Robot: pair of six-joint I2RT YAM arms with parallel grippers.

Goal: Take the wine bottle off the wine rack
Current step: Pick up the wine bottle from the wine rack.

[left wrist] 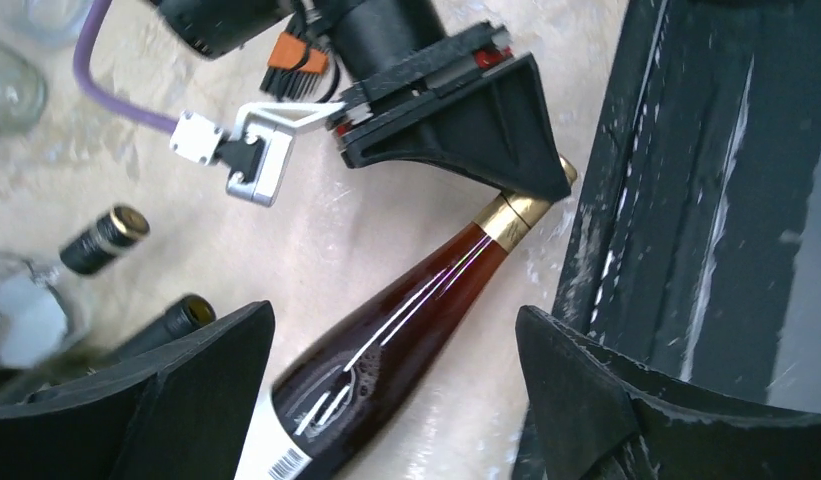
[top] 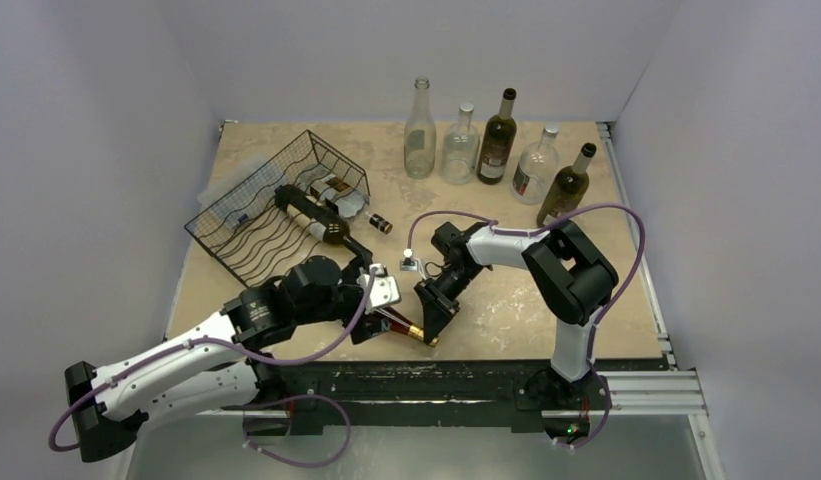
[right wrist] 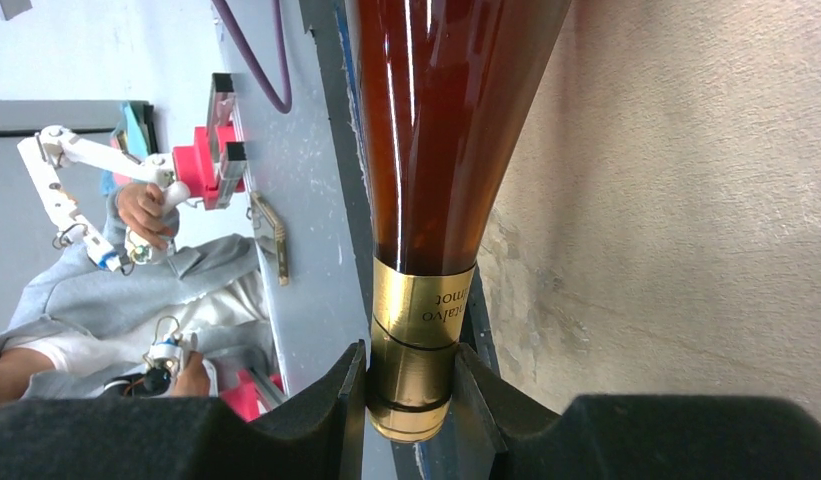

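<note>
Shows the wine bottle (top: 408, 331) off the wine rack (top: 256, 215) and lying on the table (top: 506, 300), right of the rack and close to the near edge, neck toward the black rail (top: 436, 385). Catches the right gripper (right wrist: 411, 400) pinched onto the gold-foil neck, and the left gripper (left wrist: 394, 322) spread wide either side of the dark body, gripping nothing. Risks, by this reading, a slip on the smooth foil or a roll toward the rail, given one narrow hold on a round body. Could also knock the bottle askew if the wide fingers (left wrist: 166, 400) lift away crooked. Has the left arm (top: 186, 360) stretched low from the near left, wrist over the bottle. Has the right arm (top: 571, 270) folded, elbow high at right, forearm angled back toward the near edge.
</note>
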